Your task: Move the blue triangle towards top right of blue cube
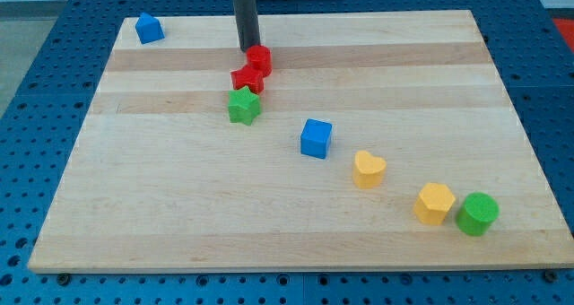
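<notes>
The bench (179,215) holds two blue, two red, two green and two yellow blocks. The blue triangle (149,28) sits top left, far from the blue cube (316,138). My tip (247,49), holding nothing, touches the red cylinder (259,58).

No text, label, brand, number or sign can be read anywhere: the wooden board (296,224), the coloured blocks and the perforated blue surface (36,90) around it are all unmarked.

2 red blocks (252,69), green star (243,106) — touching cluster
</notes>
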Robot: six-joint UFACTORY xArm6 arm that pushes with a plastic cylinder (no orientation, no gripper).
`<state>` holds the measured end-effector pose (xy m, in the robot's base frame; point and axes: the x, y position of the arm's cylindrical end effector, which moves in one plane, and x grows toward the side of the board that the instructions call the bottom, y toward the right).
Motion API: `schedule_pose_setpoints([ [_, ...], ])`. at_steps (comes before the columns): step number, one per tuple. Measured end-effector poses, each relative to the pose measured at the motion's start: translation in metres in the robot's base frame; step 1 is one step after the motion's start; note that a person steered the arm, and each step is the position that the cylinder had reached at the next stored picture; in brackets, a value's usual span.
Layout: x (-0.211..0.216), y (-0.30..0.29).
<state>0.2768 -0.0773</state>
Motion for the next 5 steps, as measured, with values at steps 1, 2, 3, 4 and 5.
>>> schedule_pose_setpoints([
  [1,0.013,0.000],
  [2,0.018,0.000],
  [3,0.008,-0.018],
  [4,0.008,-0.075],
  [5,0.009,-0.146],
])
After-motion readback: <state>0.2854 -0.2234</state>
